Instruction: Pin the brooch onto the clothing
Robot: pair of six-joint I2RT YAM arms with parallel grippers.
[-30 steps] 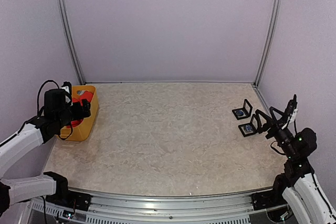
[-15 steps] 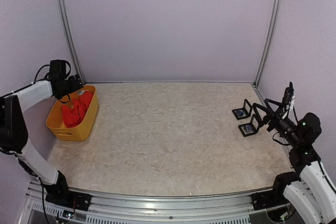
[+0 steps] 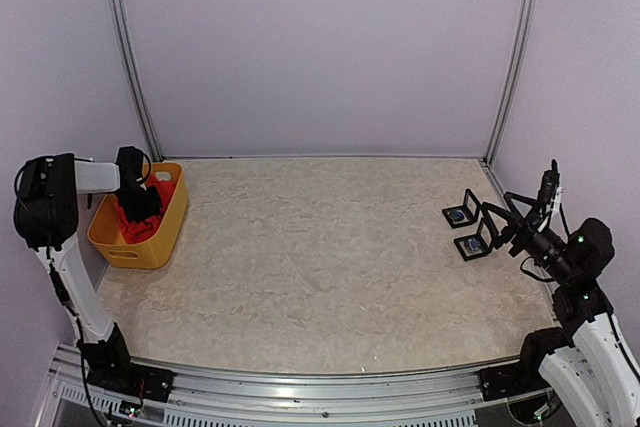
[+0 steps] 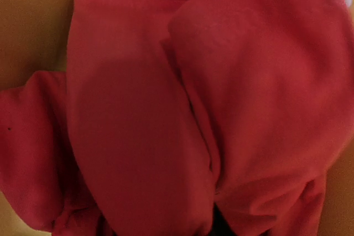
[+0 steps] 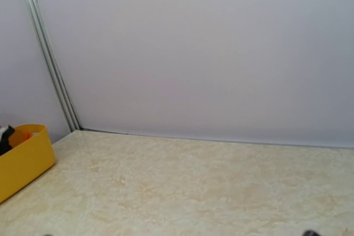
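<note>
i am at the first step: taking the clothing [image 4: 138,109] out of the yellow bin [image 3: 140,252]. my left tool [image 3: 140,210] is down on it; open or closed, i cannot tell. next i need a firm grip and a lift.

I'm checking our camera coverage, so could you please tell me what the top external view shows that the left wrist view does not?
Only the top external view shows the table, both arms, the left end effector down inside the yellow basket, and two small black cases on the right, close to the right end effector. Only the left wrist view shows the folds of the red T-shirt up close, filling nearly the whole frame; only a small black bit of its own fingers is visible. Both views show the red T-shirt lying in the yellow basket.
</note>
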